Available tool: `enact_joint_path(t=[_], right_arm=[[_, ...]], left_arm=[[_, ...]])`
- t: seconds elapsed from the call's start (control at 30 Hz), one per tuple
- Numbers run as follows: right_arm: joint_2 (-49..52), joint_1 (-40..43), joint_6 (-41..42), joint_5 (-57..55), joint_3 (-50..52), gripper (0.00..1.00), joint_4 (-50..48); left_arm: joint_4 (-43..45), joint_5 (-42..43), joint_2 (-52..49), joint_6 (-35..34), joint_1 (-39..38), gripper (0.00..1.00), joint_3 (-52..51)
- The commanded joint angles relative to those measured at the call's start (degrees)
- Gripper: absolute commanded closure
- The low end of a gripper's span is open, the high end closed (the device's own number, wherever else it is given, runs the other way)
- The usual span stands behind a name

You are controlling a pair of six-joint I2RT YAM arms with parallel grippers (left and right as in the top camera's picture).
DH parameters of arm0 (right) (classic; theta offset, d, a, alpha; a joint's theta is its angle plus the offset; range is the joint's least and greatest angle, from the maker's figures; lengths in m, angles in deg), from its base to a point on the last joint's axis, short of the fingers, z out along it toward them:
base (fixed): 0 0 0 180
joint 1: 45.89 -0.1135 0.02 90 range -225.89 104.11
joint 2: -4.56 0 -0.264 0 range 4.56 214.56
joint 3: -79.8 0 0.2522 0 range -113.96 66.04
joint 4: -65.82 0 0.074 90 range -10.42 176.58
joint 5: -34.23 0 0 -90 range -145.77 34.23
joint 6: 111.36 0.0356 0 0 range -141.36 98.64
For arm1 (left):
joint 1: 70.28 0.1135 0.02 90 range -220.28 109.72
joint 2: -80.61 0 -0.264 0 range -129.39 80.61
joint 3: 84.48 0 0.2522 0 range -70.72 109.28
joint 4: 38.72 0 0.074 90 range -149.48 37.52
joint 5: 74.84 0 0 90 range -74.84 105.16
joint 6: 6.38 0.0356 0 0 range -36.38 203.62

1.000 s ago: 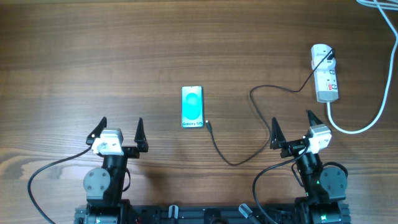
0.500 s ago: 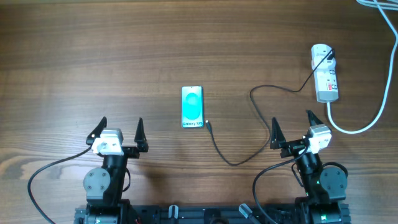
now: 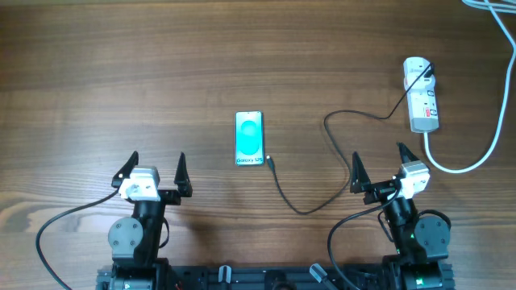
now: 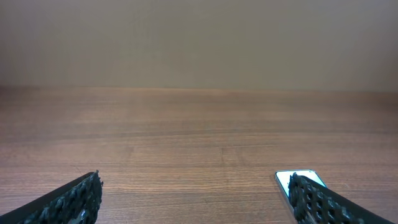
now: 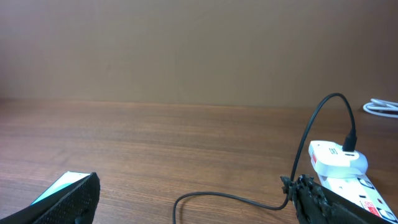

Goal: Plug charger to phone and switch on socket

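A wooden table (image 3: 121, 64) carries everything, with the phone (image 3: 249, 138) lying flat near its middle, screen lit cyan. The left gripper (image 3: 156, 161) sits left of the phone and nearer the robot, jaws spread wide and empty; the right gripper (image 3: 377, 157) sits right of the phone, also nearer the robot, jaws likewise apart and holding nothing. The socket (image 3: 421, 105) lies well to the phone's right and slightly farther off, its thick white lead (image 3: 484, 153) looping away from the phone. The charger (image 3: 339, 117) runs from the socket's far end, curls back, and its small tip (image 3: 272, 161) rests just beside the phone's near right corner, not plugged in
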Motion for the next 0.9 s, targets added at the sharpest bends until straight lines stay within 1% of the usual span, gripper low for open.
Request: enact_joint_path(t=[0.0, 0.13, 0.23, 0.27, 0.3, 0.4, 0.47, 0.5, 0.6, 0.7, 0.77, 0.87], right_arm=[[-0.9, -0.3, 0.3, -1.0, 0.1, 0.0, -0.1], [-0.9, -0.3, 0.3, -1.0, 0.1, 0.0, -0.2], [-0.9, -0.3, 0.3, -1.0, 0.1, 0.0, -0.2], [-0.9, -0.3, 0.4, -1.0, 0.1, 0.0, -0.2], [-0.9, -0.3, 0.3, -1.0, 0.1, 0.0, -0.2], [-0.9, -0.3, 0.3, -1.0, 0.1, 0.0, -0.2], [-0.9, -0.3, 0.3, -1.0, 0.1, 0.0, -0.2], [-0.9, -0.3, 0.3, -1.0, 0.1, 0.0, -0.2], [-0.9, -0.3, 0.3, -1.0, 0.1, 0.0, -0.2], [-0.9, -0.3, 0.3, -1.0, 0.1, 0.01, -0.2], [-0.9, -0.3, 0.3, -1.0, 0.1, 0.0, -0.2], [-0.9, -0.3, 0.3, -1.0, 0.1, 0.0, -0.2]], left_arm=[[-0.5, -0.3, 0.6, 0.9, 0.5, 0.0, -0.1], [-0.3, -0.4, 0.6, 1.5, 0.5, 0.0, -0.1], [-0.2, 2.7, 0.6, 0.8, 0.5, 0.0, -0.1], [0.3, 4.4, 0.6, -0.4, 0.5, 0.0, 0.0], [1.0, 4.9, 0.6, -2.0, 0.5, 0.0, -0.1], [3.2, 5.0, 0.6, -11.0, 0.5, 0.0, 0.3], [2.0, 5.1, 0.4, -16.3, 0.5, 0.0, 1.9], [1.0, 5.6, 0.1, -17.2, 0.5, 0.0, 3.1], [-3.1, 7.3, -1.5, -17.2, 0.5, 0.0, 8.9], [-8.8, 8.1, -5.5, -17.2, 0.5, 0.0, 17.7], [-12.8, 8.9, -9.4, -16.9, 0.5, 0.0, 24.2], [-20.3, 10.7, -18.4, -16.5, 0.5, 0.0, 36.6]])
